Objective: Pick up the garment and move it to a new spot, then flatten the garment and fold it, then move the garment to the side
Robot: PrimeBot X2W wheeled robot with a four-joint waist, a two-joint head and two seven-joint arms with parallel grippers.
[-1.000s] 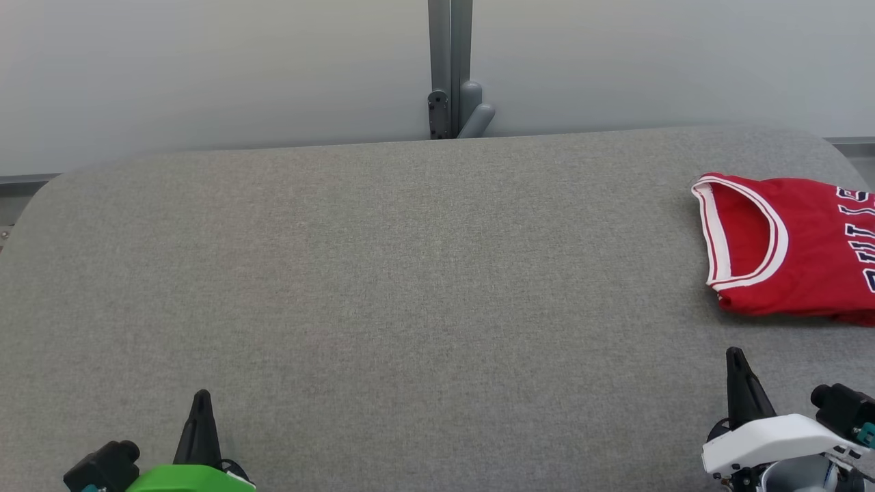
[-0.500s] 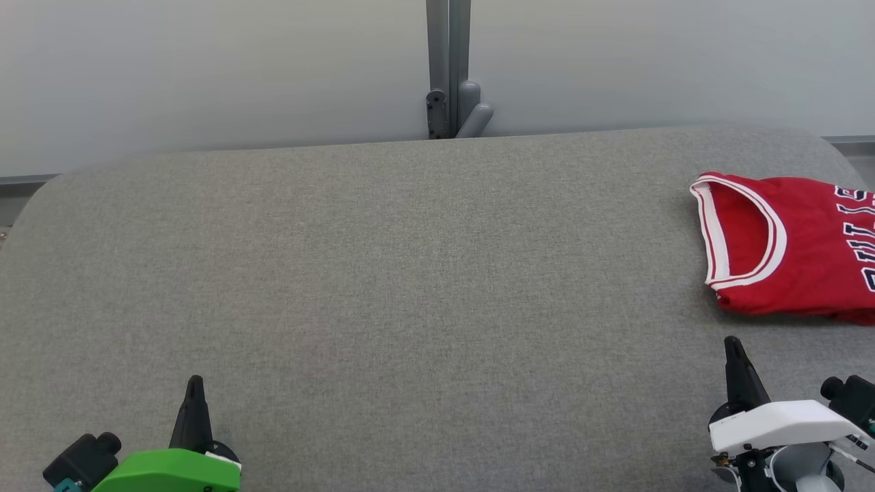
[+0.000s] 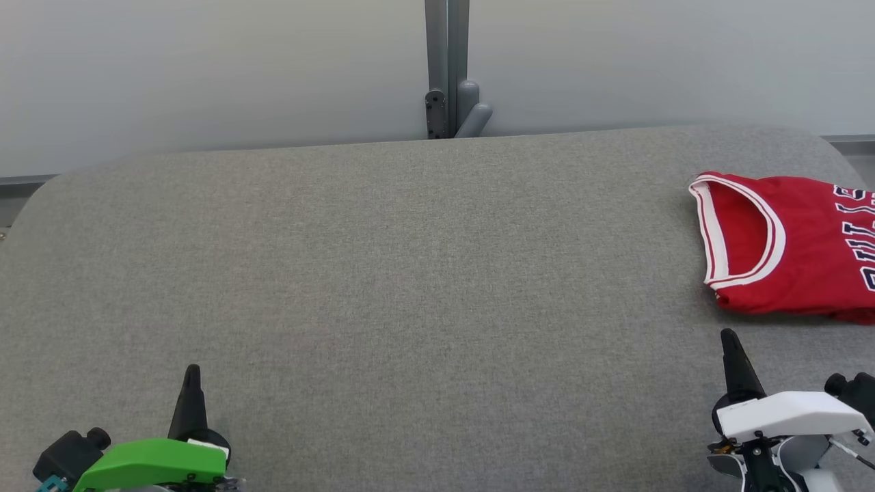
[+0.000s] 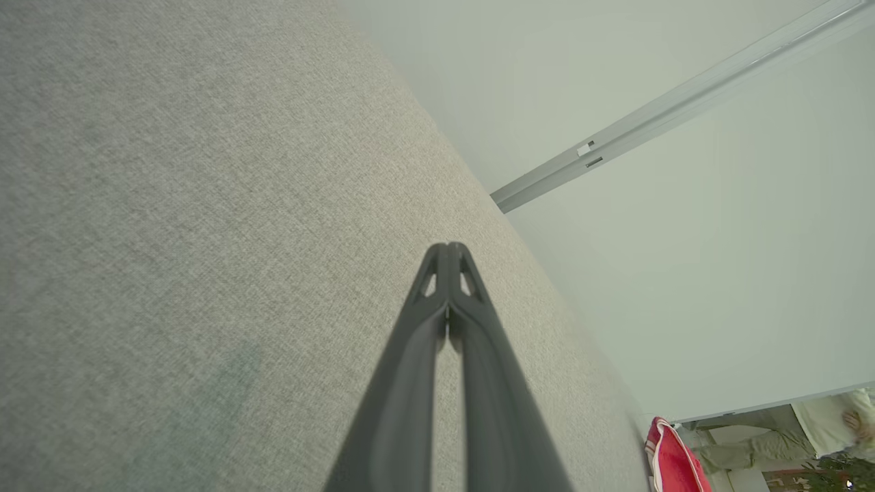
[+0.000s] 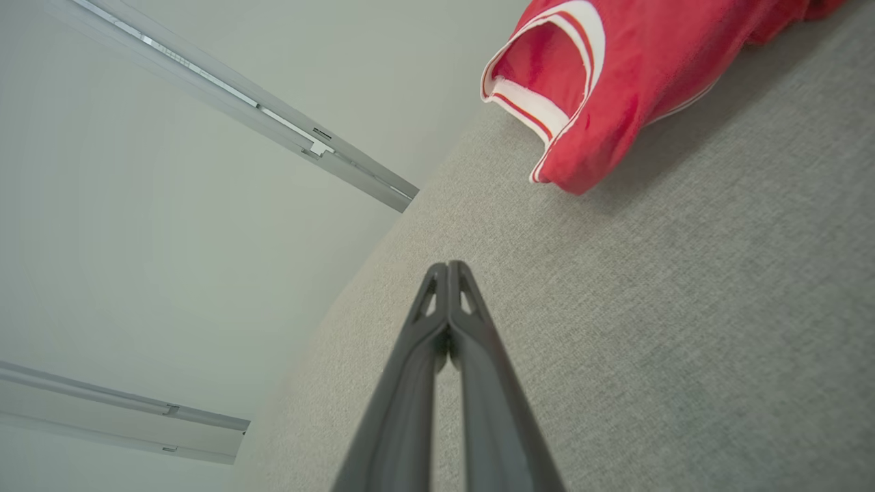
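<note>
On the far right of the worktop [image 3: 410,273] the jersey [image 3: 806,253] lies folded, apart from my right gripper [image 3: 729,335]; that and my left gripper [image 3: 193,369] are pressed shut, empty; both have edged forward, so I judge the job done.

Left tool [image 4: 448,247] pinched together above grey table [image 4: 171,239] — holding nothing.

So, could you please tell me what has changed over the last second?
The left hand and the right hand crept a little up the head view, shut and empty throughout. The red jersey stayed put at the right of the grey table, untouched.
</note>
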